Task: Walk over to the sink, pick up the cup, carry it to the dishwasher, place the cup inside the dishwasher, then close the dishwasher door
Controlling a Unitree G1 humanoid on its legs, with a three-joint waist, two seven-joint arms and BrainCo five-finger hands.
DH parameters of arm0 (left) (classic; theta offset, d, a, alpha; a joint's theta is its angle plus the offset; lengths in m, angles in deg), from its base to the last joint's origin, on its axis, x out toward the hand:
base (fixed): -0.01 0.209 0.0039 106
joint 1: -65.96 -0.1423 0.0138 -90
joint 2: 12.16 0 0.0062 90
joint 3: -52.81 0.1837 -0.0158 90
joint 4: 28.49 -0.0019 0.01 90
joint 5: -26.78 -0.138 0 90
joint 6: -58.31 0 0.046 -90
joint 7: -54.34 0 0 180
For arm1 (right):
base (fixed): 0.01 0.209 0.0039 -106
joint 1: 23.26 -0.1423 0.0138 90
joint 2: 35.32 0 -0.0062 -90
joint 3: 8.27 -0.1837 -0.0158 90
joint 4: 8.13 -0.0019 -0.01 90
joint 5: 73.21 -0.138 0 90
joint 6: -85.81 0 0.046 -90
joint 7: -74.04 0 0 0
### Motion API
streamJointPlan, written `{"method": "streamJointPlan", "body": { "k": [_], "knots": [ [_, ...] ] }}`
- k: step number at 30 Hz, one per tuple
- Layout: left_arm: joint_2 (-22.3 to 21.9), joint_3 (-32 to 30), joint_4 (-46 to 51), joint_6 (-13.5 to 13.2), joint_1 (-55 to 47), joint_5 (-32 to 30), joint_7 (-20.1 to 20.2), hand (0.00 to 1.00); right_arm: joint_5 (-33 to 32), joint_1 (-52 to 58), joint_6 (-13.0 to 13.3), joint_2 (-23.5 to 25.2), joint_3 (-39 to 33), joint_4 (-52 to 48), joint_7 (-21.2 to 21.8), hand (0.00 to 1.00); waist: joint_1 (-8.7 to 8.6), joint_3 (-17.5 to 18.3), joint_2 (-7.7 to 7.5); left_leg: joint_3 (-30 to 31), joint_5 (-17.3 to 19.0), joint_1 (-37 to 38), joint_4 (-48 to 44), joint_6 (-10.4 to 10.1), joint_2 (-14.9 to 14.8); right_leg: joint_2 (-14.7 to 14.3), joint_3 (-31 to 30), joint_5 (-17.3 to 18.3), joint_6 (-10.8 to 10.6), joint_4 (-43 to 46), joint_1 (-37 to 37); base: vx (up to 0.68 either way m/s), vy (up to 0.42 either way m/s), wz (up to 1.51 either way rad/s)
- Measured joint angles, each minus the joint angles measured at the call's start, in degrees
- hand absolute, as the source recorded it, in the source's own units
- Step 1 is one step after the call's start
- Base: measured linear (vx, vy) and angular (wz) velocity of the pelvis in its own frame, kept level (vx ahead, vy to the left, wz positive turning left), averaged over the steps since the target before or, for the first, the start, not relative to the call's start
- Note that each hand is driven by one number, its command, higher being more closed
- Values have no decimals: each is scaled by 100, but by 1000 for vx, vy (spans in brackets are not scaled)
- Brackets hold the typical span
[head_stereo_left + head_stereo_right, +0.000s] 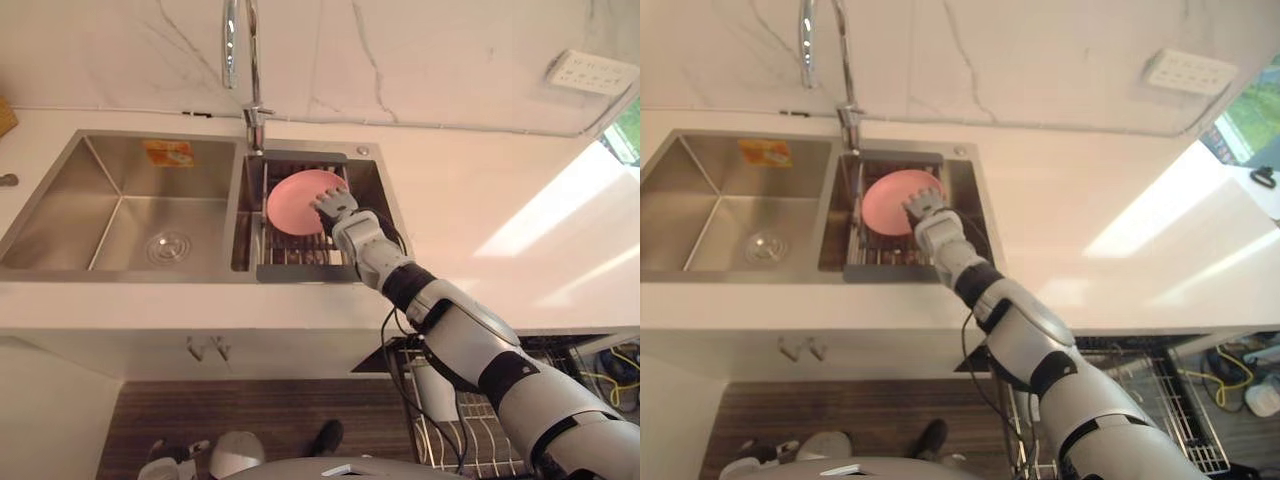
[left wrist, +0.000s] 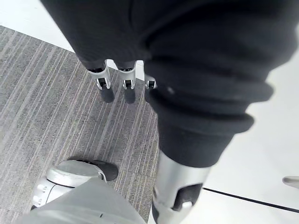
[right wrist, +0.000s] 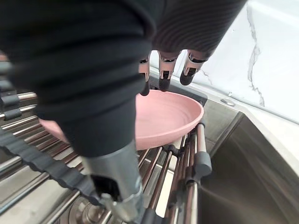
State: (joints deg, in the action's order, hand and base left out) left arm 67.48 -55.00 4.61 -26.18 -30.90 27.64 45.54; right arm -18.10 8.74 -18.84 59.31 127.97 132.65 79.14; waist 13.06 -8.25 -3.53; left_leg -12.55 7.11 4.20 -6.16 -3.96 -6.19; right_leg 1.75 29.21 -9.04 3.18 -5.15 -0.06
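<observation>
Steel fills the left eye view: a double sink (image 1: 50, 215) is set into the white worktop (image 1: 470, 200), with the tap (image 1: 250, 60) rising at the top centre. And the item in play is no cup but a pink bowl (image 1: 295, 200). It sits just left of centre in the smaller right basin, on a barred rack (image 1: 300, 250). The right hand (image 1: 337, 205) comes in from the lower right and is at the bowl's right edge, fingers fanned out toward it.

Over to the right eye view, and it's the same story. A wall socket (image 1: 1185, 70) shows at the upper right, and a wire dishwasher rack (image 1: 1170, 400) at the lower right, below the worktop edge.

Left wrist view now: the left hand (image 2: 103, 81) hangs over grey striped floor (image 2: 56, 112), fingers loose and straight, holding nothing.

Right wrist view, close in: the dark-tipped fingers (image 3: 161, 70) reach out straight over the bowl's hollow, not curled round it. Whether the tips actually touch the pink surface, I cannot tell. The bowl rests tilted on the rack's bars.
</observation>
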Motion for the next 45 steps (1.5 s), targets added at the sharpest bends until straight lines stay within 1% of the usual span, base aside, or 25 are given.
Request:
{"method": "streamJointPlan", "body": {
  "k": [3, 4, 8, 11, 13, 15, 16, 18, 19, 21, 22, 25, 28, 30, 32, 33, 34, 37, 40, 45],
  "knots": [
    [15, -8, 1, -8, 18, 0, 41, 0, -86, -193, -62, 39, -165, 167, -146, 0, 26, -107, 6, 13, 12, -40, -77, 4, -4, 4, -1, -2, 2, 0, 3, -15, -22, 1],
    [22, -8, 1, -8, 40, 1, 41, 0, -86, -311, -91, 41, -218, 267, -267, 0, 30, -161, 2, 21, 13, -53, -79, 3, -6, 4, 2, -2, 3, 0, -1, -37, -28, 4],
    [33, -7, 3, -8, 59, 4, 44, 0, -136, -346, -160, 55, -269, 349, -583, 0, 67, -191, 2, 89, 10, -115, -98, -3, -12, 1, 42, 18, -25, 0, -22, -19, -17, 8],
    [79, -7, 5, -11, 135, 4, 45, 0, -210, -345, -198, 89, -416, 549, -928, 0, 116, -265, -1, 177, 13, -207, -165, -10, -27, 1, 130, 24, -32, 1, -39, -4, -15, 14],
    [128, -6, 11, -23, 187, 11, 44, 0, -339, -345, -214, 117, -500, 677, -1193, 0, 179, -312, -23, 185, 11, -294, -182, -12, -29, 0, 130, 16, -24, 2, -116, -4, -5, 2],
    [173, -7, 12, -40, 227, 21, 44, 0, -477, -345, -219, 135, -516, 720, -1294, 0, 217, -350, -52, 199, 15, -430, -249, -13, -32, 1, 130, -13, -21, 4, -217, 1, -1, 4],
    [209, -7, 12, -44, 294, 34, 43, 0, -592, -345, -218, 137, -602, 777, -1326, 0, 232, -445, -53, 266, 26, -496, -310, -15, -36, 0, 125, -25, -33, 18, -222, 13, 1, 13],
    [249, -7, 24, -62, 342, 94, 43, 0, -651, -345, -191, 135, -602, 905, -1321, 0, 240, -494, -66, 322, 37, -556, -351, -4, -46, -1, 92, -40, -56, 36, -224, 24, 17, 18],
    [262, -8, 53, -94, 342, 129, 43, 0, -772, -349, -183, 137, -602, 896, -1322, 0, 281, -541, -86, 323, 58, -590, -391, 6, -53, -4, -33, -49, -72, 37, -233, 23, 31, 10],
    [264, -10, 65, -112, 341, 129, 44, 0, -883, -363, -177, 137, -601, 886, -1322, 0, 318, -565, -108, 323, 73, -640, -432, 12, -62, -4, -95, -58, -129, 32, -257, 15, 38, 0],
    [265, -11, 80, -114, 341, 129, 45, 0, -976, -454, -168, 135, -601, 887, -1309, 0, 373, -583, -134, 313, 109, -714, -513, 23, -71, -6, -207, -72, -153, 29, -301, 17, 40, -3],
    [270, -13, 158, -114, 335, 129, 45, 0, -1030, -623, -159, 128, -601, 887, -1271, 0, 405, -637, -147, 307, 124, -715, -592, 27, -85, -8, -257, -92, -179, 35, -300, 19, 21, 0],
    [278, -12, 211, -118, 336, 130, 45, 0, -1189, -767, -184, 131, -601, 884, -1264, 0, 449, -680, -160, 302, 125, -739, -688, 30, -115, -16, -394, -160, -275, 27, -286, 0, 34, 3],
    [304, -12, 218, -121, 336, 130, 45, 0, -1202, -764, -193, 147, -602, 885, -1261, 0, 463, -704, -201, 291, 140, -752, -678, 52, -124, -5, -529, -168, -293, 2, -268, -33, 30, 7],
    [367, -11, 226, -122, 341, 131, 45, 0, -1199, -761, -216, 192, -602, 884, -1261, 0, 506, -739, -269, 275, 141, -775, -679, 54, -139, -2, -554, -60, -413, 1, -275, -17, 3, 2],
    [410, -11, 232, -123, 348, 131, 46, 0, -1191, -762, -259, 207, -617, 883, -1271, 0, 558, -757, -304, 253, 133, -811, -687, 40, -155, -7, -506, 58, -449, 1, -297, -9, -49, 4],
    [434, -11, 231, -123, 344, 131, 48, 0, -1185, -762, -340, 227, -670, 883, -1280, 0, 587, -777, -307, 266, 121, -827, -685, 21, -174, -25, -466, 72, -443, 2, -310, -3, -52, 6],
    [444, -12, 231, -122, 300, 138, 47, 0, -1010, -760, -457, 239, -724, 888, -1280, 0, 589, -824, -299, 270, 123, -845, -690, -21, -205, -60, -454, 69, -386, 1, -330, 12, -42, 0],
    [447, -12, 232, -122, 331, 231, 52, 0, -969, -793, -513, 238, -873, 853, -1269, 0, 586, -830, -308, 257, 144, -920, -723, -49, -218, -73, -468, 11, -302, 2, -402, 9, -9, -3],
    [462, -12, 236, -126, 346, 248, 52, 0, -788, -795, -562, 246, -864, 823, -1027, 0, 637, -836, -354, 234, 190, -922, -777, -38, -231, -73, -490, 7, -304, 2, -388, 5, 2, -1]
  ]
}}
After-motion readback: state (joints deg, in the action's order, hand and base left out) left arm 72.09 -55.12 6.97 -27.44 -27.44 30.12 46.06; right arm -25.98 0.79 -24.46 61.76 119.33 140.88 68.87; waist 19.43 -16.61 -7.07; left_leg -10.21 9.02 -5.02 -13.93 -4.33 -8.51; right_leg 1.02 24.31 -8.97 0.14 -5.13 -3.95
